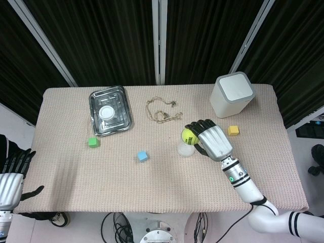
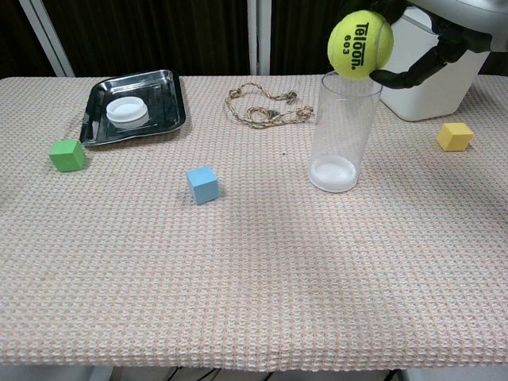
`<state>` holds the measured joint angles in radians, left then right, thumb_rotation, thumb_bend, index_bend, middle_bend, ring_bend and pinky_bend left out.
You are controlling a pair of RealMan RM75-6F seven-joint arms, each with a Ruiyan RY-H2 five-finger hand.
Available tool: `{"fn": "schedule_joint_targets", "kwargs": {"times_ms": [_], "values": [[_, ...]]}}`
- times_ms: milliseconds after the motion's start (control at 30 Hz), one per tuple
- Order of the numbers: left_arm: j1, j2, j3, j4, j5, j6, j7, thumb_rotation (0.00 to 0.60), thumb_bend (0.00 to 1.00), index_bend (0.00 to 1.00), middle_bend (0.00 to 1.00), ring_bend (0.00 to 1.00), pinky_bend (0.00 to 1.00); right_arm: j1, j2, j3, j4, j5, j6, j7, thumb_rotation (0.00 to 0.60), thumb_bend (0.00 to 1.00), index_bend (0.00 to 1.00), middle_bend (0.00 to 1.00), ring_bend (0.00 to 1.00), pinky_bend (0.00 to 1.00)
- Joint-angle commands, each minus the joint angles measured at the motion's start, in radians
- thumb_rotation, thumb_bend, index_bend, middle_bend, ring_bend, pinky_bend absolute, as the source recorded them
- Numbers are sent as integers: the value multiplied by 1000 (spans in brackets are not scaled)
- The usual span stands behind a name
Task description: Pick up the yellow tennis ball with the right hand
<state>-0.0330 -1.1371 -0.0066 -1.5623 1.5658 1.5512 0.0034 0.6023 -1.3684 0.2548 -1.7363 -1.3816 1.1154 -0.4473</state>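
Yellow tennis ball [image 2: 360,44] is gripped in the right hand [image 1: 211,141], fingers wrapped round it, lifted clear of the surface [image 1: 167,187] directly above the clear glass [image 2: 343,131], apparently for carrying.

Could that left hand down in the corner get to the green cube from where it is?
Probably yes: the left hand is open at the table's near-left edge, and only bare cloth lies between it and the green cube. Whether the arm stretches that far is unclear.
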Motion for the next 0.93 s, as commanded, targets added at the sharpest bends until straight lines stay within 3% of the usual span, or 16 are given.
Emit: {"fn": "schedule_joint_targets", "kwargs": {"times_ms": [33, 233, 467, 700, 833, 933], "values": [[1, 0, 0, 3, -1, 1, -5, 600, 0, 57, 0, 0, 0, 6, -7, 0, 7, 16, 3, -3, 600, 233, 169, 182, 31, 60], [2, 1, 0, 7, -1, 3, -13, 600, 0, 57, 0, 0, 0, 5, 10, -7, 4, 56, -4, 7, 600, 200, 4, 16, 0, 0], [3, 4, 0, -3, 4, 10, -6, 600, 0, 57, 0, 0, 0, -42, 72, -33, -34, -1, 75, 48, 600, 190, 0, 0, 0, 0], [4, 3, 2, -1, 6, 10, -9, 600, 0, 57, 0, 0, 0, -237, 188, -171, -14, -126, 290, 107, 600, 190, 0, 0, 0, 0], [1, 2, 2, 1, 11, 8, -11, 600, 0, 57, 0, 0, 0, -383, 191, -250, 91, -152, 436, 201, 600, 190, 0, 0, 0, 0], [-3, 2, 0, 0, 14, 6, -2, 600, 0, 57, 0, 0, 0, -465, 165, -276, 191, -126, 499, 280, 600, 190, 0, 0, 0, 0]]}}
